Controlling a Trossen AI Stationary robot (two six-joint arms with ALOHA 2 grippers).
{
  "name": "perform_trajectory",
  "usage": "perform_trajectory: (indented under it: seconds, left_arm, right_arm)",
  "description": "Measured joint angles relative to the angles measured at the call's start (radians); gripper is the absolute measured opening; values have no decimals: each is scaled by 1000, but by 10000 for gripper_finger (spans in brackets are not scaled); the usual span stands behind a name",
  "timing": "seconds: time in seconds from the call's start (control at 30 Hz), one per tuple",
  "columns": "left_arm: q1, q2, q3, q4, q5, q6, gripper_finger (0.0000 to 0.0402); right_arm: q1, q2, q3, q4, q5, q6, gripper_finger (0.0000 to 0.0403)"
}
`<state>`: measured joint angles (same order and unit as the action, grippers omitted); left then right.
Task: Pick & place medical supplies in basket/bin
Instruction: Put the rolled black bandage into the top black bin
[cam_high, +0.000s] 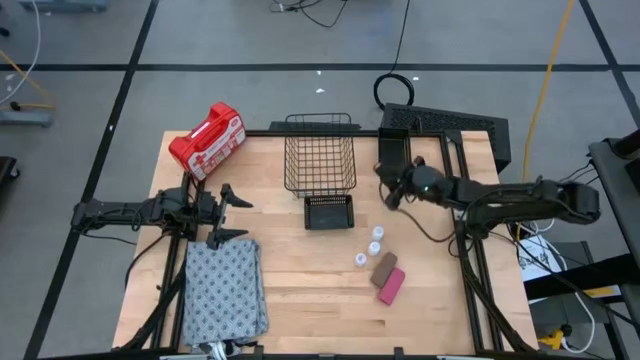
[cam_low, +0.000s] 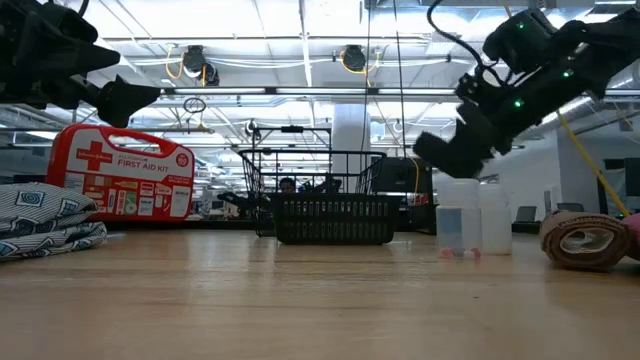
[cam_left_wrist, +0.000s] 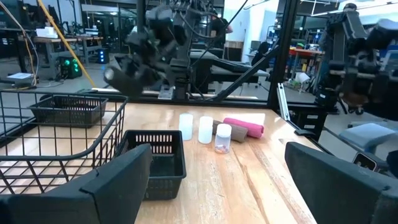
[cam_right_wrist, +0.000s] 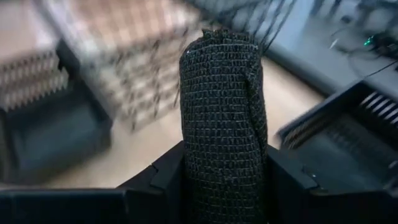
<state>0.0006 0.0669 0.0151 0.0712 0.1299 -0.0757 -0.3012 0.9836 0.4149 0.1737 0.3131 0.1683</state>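
Observation:
My right gripper (cam_high: 389, 193) hangs above the table, right of the black wire-mesh basket (cam_high: 320, 152), shut on a black woven roll (cam_right_wrist: 222, 118). Three white vials (cam_high: 371, 246) stand upright on the table, with the brown block (cam_high: 383, 267) and the pink block (cam_high: 391, 286) lying beside them. The grey dotted cloth (cam_high: 223, 291) lies folded at the near left. My left gripper (cam_high: 229, 216) is open, above the cloth's far edge, and holds nothing. My right gripper pinches the black woven roll between its two fingers (cam_right_wrist: 163, 176), which press on opposite sides of its lower part (cam_right_wrist: 217, 186). The roll stands out lengthwise beyond the fingertips. In the low view the roll (cam_low: 446, 152) is lifted clear of the table.
A small black bin (cam_high: 329, 212) sits just near of the basket. A red first aid kit (cam_high: 207, 140) lies at the far left corner. A black box (cam_high: 450, 125) stands behind the far right edge. Bare wood lies between the cloth and the vials.

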Motion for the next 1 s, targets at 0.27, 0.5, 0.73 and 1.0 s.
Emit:
perform_trajectory:
  seconds: [0.27, 0.5, 0.73, 1.0]
  left_arm:
    - [0, 0, 0, 0, 0, 0, 374]
    - [0, 0, 0, 0, 0, 0, 374]
    - [0, 0, 0, 0, 0, 0, 374]
    - [0, 0, 0, 0, 0, 0, 374]
  right_arm:
    - [-146, 36, 0, 318, -1, 59, 149]
    - [-262, 113, 1, 432, -1, 171, 145]
    - [-381, 167, 224, 77, -1, 149, 140]
    - [-451, 271, 393, -162, -2, 197, 138]
